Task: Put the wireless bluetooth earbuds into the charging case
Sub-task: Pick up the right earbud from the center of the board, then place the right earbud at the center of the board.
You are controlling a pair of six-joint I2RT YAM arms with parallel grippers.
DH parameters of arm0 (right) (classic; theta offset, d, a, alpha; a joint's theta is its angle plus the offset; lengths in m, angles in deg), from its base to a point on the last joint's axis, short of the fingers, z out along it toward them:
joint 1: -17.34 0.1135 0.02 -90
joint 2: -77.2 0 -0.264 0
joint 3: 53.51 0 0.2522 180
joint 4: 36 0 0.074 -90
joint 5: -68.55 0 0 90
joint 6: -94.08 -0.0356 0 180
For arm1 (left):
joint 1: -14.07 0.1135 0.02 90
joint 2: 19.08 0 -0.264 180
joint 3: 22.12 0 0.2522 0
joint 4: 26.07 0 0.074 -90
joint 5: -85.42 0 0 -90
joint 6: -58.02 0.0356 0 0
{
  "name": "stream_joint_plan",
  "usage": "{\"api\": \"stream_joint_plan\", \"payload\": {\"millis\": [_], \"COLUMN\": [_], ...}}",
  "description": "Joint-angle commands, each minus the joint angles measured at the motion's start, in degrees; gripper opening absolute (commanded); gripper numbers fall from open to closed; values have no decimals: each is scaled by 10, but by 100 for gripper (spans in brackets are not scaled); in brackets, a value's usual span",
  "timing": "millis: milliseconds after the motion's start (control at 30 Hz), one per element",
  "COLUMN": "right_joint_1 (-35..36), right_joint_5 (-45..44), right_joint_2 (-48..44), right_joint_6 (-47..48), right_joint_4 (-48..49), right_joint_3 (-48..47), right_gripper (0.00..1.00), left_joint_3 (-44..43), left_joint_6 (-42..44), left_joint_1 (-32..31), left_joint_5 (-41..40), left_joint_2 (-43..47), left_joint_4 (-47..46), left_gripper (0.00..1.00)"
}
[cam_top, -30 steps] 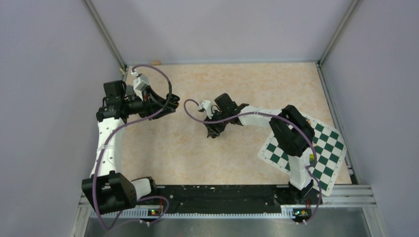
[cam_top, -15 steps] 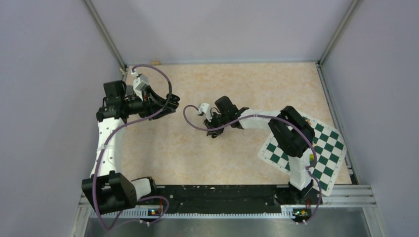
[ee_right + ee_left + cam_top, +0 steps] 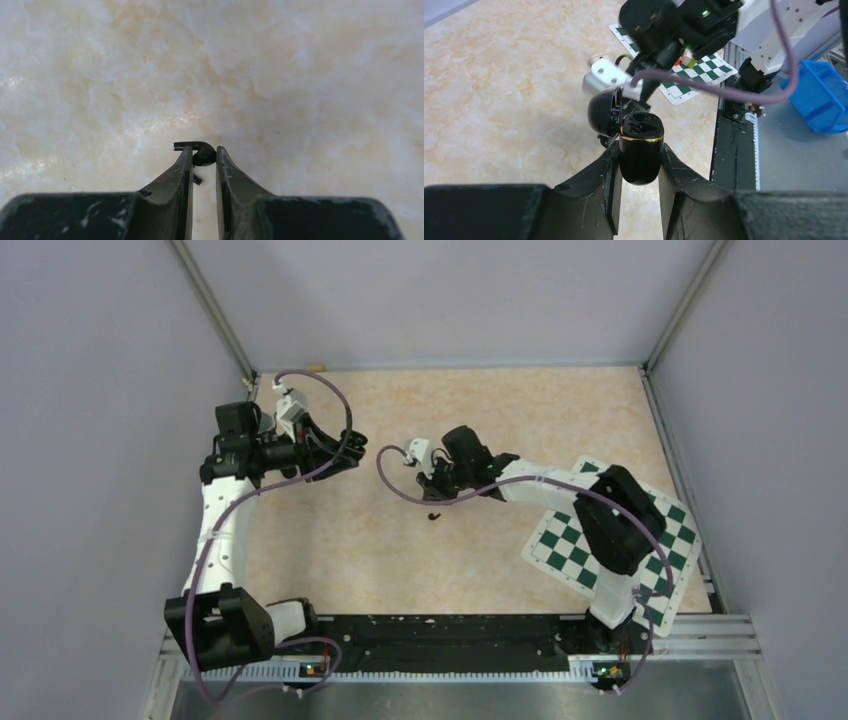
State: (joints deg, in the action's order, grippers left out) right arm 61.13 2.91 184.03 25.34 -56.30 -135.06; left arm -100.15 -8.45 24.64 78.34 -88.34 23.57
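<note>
pinching one tiny black earbud (image 3: 204, 156) at its very fingertips, the right gripper (image 3: 204, 150) is pressed together on the bud's rounded body. the thin stem pokes out sideways past one finger, toward the left of the wrist view. under it is the pale marbled table (image 3: 310, 75). a small dark speck shows lower down in the slit between the fingers, and what it is cannot be told.

in the top view this gripper sits near the middle of the table. a second earbud (image 3: 433, 515) lies on the surface just on the near side of it, apart from the fingers. the right arm reaches in over a green and white chessboard mat (image 3: 668, 532) at the table's right edge.

the left gripper (image 3: 639, 149) is at the far left, pointing across toward the right one. it is clamped on the charging case (image 3: 640, 167), one finger on each side. the glossy black case stands upright in the grip with its gold-rimmed mouth showing. its lid (image 3: 602, 112) is swung open to the left of the wrist view. the wells inside look dark, and whether they hold anything cannot be told. a blue bin (image 3: 824, 100) sits off the table beyond the rail.
</note>
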Motion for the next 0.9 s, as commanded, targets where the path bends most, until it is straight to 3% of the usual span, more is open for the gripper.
{"api": "stream_joint_plan", "payload": {"millis": [0,100,133,267,433,567,700,867], "right_joint_1": [7,7,7,7,7,7,6,-18], "right_joint_5": [-104,-188,-213,-278,-294,-301,-311,-309], "right_joint_2": [-106,-157,-174,-243,-309,-336,-329,-254], "right_joint_6": [13,40,50,89,97,103,121,51], "right_joint_4": [29,38,41,55,57,81,100,107], "right_joint_3": [-4,-4,-5,-3,-10,11,57,93], "right_gripper": [6,5,5,5,4,4,4,4], "left_joint_3": [25,80,80,20,-52,-25,3,37], "left_joint_6": [-103,-248,-263,-254,-251,-315,-428,-427], "left_joint_1": [-34,-53,-59,-85,-137,-192,-195,-186], "left_joint_5": [-54,-118,-140,-191,-217,-235,-216,-242], "left_joint_2": [8,31,29,-16,-82,-95,-108,-69], "left_joint_4": [-119,-326,-344,-307,-271,-359,-473,-494], "left_gripper": [0,0,0,0,0,0,0,0]}}
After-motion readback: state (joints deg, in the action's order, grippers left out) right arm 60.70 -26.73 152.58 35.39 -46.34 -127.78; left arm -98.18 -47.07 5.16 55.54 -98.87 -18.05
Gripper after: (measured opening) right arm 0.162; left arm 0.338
